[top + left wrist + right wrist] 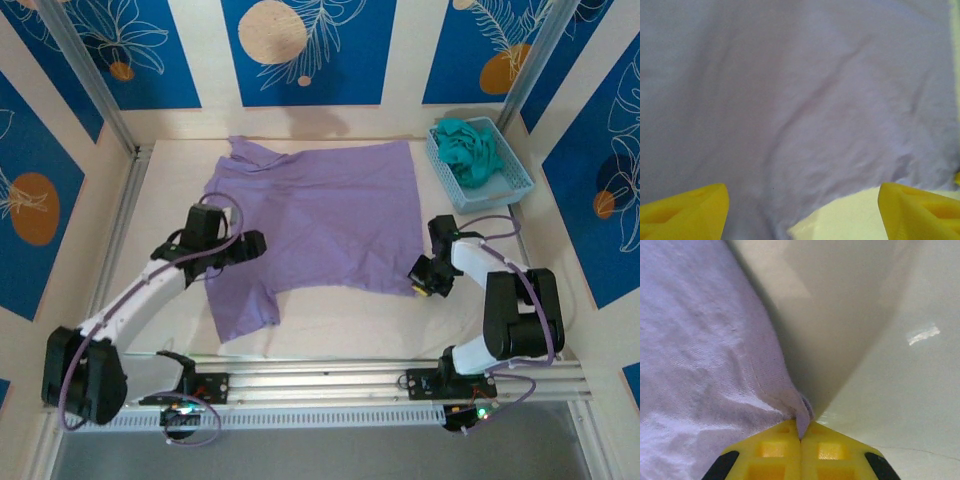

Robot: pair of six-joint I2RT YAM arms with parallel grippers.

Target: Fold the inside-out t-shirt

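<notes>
Pinching hem corner of t-shirt [330, 215], R pincer [800, 437] is clamped; L pincer [802, 194] gapes wide, prob. above cloth.

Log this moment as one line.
shirt: spread on table | left claw: open, over shirt | right claw: shut on shirt corner | basket: teal garment

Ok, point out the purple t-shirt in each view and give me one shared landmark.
Top external: t-shirt spread flat in the middle.
Left wrist: it spans the upper frame, beyond the open left gripper.
Right wrist: left side, its corner pinched in the shut right gripper.
Shared landmark: the cream table along its hem.
</notes>
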